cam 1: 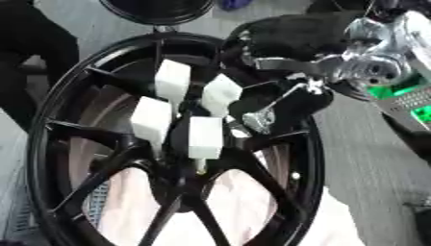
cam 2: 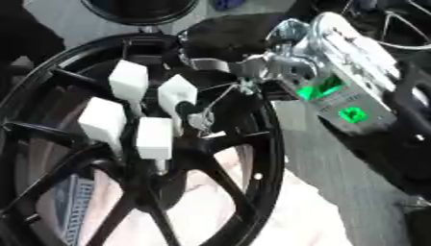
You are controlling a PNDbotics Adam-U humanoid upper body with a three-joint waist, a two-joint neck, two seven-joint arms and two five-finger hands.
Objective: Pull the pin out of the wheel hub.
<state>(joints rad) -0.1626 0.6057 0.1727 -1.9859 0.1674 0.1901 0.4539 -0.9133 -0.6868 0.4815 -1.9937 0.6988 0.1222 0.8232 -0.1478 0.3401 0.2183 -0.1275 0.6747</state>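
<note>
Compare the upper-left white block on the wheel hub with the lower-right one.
The upper-left white block sits high on the hub, near the rim; the lower-right white block sits lowest, at the centre where the spokes meet. The upper-left one stands clear of the right hand; the lower-right one lies just beside its fingertips. Both are plain white, boxy and upright, standing out from the black wheel hub.

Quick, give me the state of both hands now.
Left hand: not in view.
Right hand: at the wheel hub beside the white pins; open.
</note>
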